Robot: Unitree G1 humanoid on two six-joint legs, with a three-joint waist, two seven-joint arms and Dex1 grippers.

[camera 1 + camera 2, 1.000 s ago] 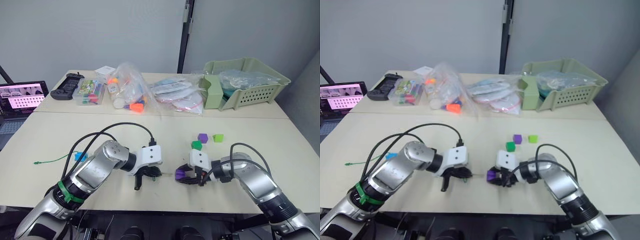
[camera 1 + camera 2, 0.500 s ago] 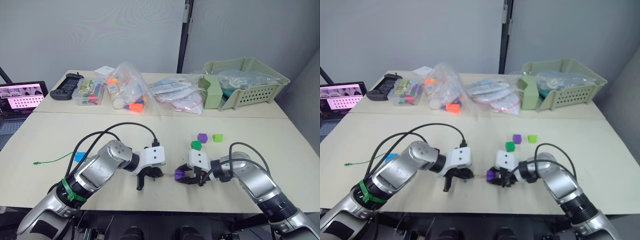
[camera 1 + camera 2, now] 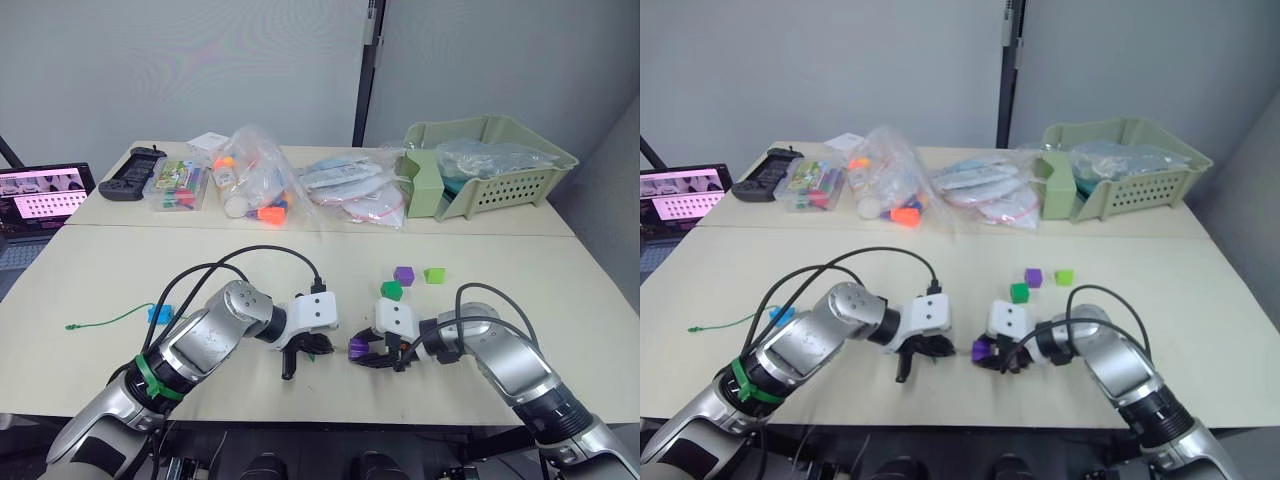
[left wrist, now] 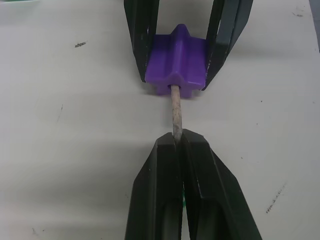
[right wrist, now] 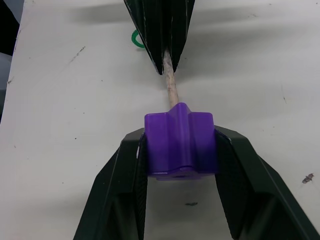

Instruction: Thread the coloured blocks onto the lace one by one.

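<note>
At lower centre of the left eye view, the right claw (image 3: 362, 352) clamps a purple block (image 3: 359, 347) just above the table (image 3: 300, 262), its bore turned toward the other arm so the tip can enter. The left claw (image 3: 312, 350), fingers pinched together, holds the lace's stiff tip (image 4: 176, 111) level; in the left wrist view that tip meets the block's hole. The lace (image 3: 105, 319) trails off to the left edge, with a blue block (image 3: 158, 314) beside it. Further back, right of centre, a dark green block (image 3: 391, 290), a second purple block (image 3: 404, 274) and a lime block (image 3: 434, 274) wait loose.
</note>
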